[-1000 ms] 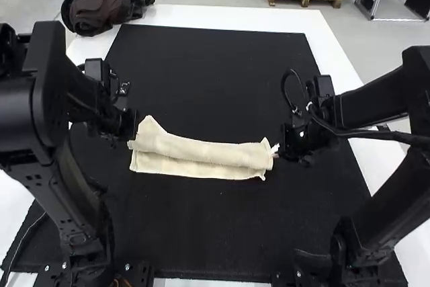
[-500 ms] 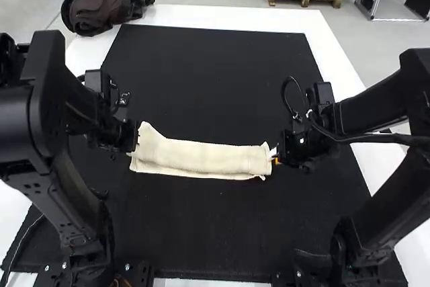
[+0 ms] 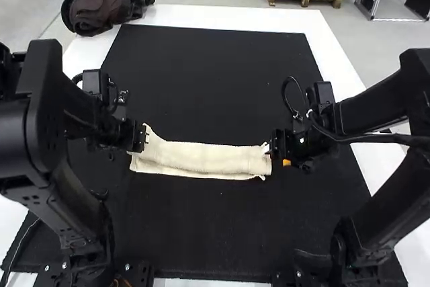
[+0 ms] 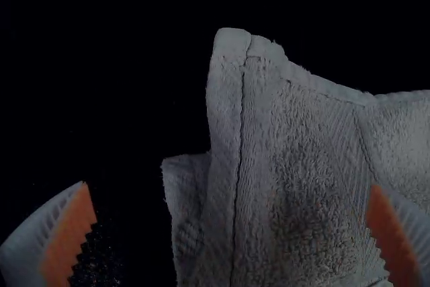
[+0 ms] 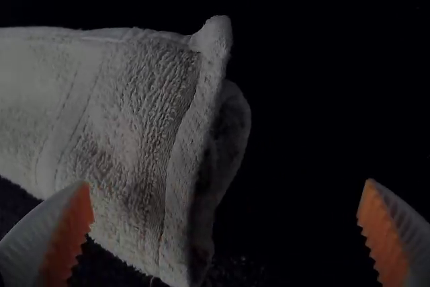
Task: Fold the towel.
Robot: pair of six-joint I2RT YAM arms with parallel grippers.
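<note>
The cream towel (image 3: 208,158) lies across the black mat as a narrow folded strip, its layers slightly offset along the near edge. At its left end is my left gripper (image 3: 144,138); at its right end, my right gripper (image 3: 274,146). In the left wrist view, the towel's end (image 4: 295,166) lies between the widely parted fingers of my left gripper (image 4: 232,223), not pinched. In the right wrist view, my right gripper (image 5: 225,223) also stands open, with the folded end of the towel (image 5: 127,119) partly between its fingers and loose.
A black mat (image 3: 208,72) covers most of the white table (image 3: 222,15). A dark bag or jacket (image 3: 104,1) sits at the table's far left corner.
Both grippers have opened at the towel's ends, letting go of it. The towel's upper layer has settled flatter, and the left gripper has shifted slightly toward the near side.
</note>
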